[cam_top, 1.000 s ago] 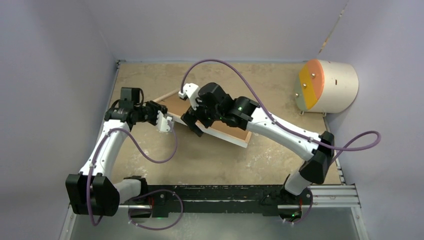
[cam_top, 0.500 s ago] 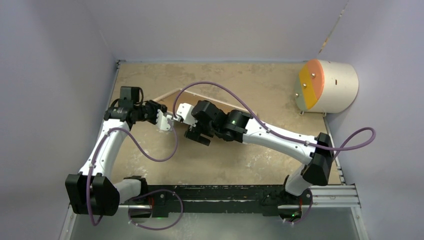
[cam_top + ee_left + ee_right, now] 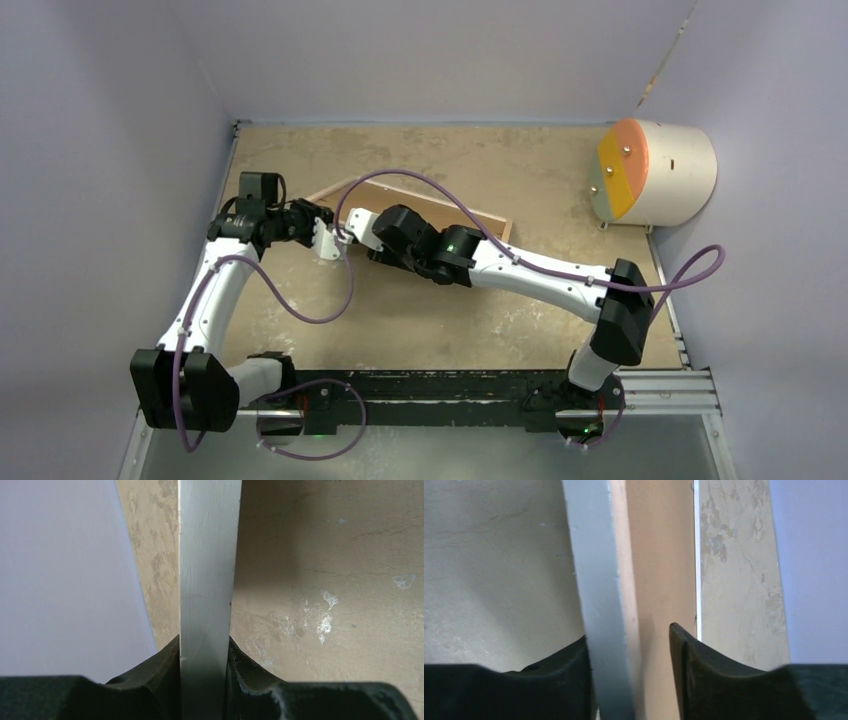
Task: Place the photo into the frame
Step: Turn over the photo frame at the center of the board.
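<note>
From above, the frame (image 3: 492, 222) stood on edge and tilted across the upper middle of the table (image 3: 430, 320). Only its thin light-wood rim and a sliver of brown showed. Its face was turned away, and much of its length lay behind the right arm and a loop of purple cable (image 3: 400, 174).

The left gripper (image 3: 328, 240) met the frame's left end at centre left. The left wrist view made that grip plain: two dark fingers (image 3: 155, 665) were pressed against either side of a silver-white strip of rim. No gap showed on either side, and the strip ran straight out of the top of the picture.

The right gripper (image 3: 628, 632) sat just beside the left one, its jaws astride the same edge. Its left-hand finger (image 3: 569, 665) lay against the grey strip. The right-hand finger (image 3: 704, 670) stood off from the strip, with brown board (image 3: 664, 555) showing between them. I could not tell whether that finger touched the board, so I could not say if the claw was pinching the rim or merely spread around it.

A thin white line ran down the board's far edge at upper right, too narrow to name. I could not pick out the photo in any view. A pale drum (image 3: 655, 172) with an orange and green face sat at the upper right, well apart.
</note>
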Tool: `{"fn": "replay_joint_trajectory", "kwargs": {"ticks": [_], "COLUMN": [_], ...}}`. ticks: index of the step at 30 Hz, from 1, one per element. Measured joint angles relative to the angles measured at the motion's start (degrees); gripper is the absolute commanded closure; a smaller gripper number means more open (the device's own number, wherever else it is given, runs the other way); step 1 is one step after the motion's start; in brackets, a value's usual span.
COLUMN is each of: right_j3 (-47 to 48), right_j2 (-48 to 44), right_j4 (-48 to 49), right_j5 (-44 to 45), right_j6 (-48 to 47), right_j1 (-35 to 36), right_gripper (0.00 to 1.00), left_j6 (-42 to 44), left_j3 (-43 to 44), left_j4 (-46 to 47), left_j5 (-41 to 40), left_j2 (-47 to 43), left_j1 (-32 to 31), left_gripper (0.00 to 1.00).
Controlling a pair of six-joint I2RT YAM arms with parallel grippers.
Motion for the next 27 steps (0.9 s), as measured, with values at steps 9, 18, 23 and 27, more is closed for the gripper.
{"fn": "replay_joint_trajectory", "kwargs": {"ticks": [9, 18, 23, 27], "right_j3": [0.0, 9.2, 27.3, 38.6], "right_j2": [0.1, 2.4, 10.1, 16.1], "right_j4": [0.7, -3.2, -9.4, -15.1], "right_j5": [1.5, 1.1, -1.7, -6.6], "right_j6": [-2.3, 0.6, 5.2, 8.1], "right_j1": [0.1, -0.8, -1.8, -3.3], "right_gripper": [0.76, 0.83, 0.85, 0.86], "left_j6": [-2.8, -18.2, -39.4, -51.7], "left_j3": [0.3, 2.6, 11.6, 17.2], "left_j4": [2.1, 9.8, 18.0, 23.0], "left_j5": [0.2, 1.1, 3.4, 4.7], "left_j2": [-0.4, -2.5, -1.4, -0.7], "left_j1": [0.1, 1.5, 9.3, 15.0], "left_gripper": [0.17, 0.1, 0.08, 0.07]}}
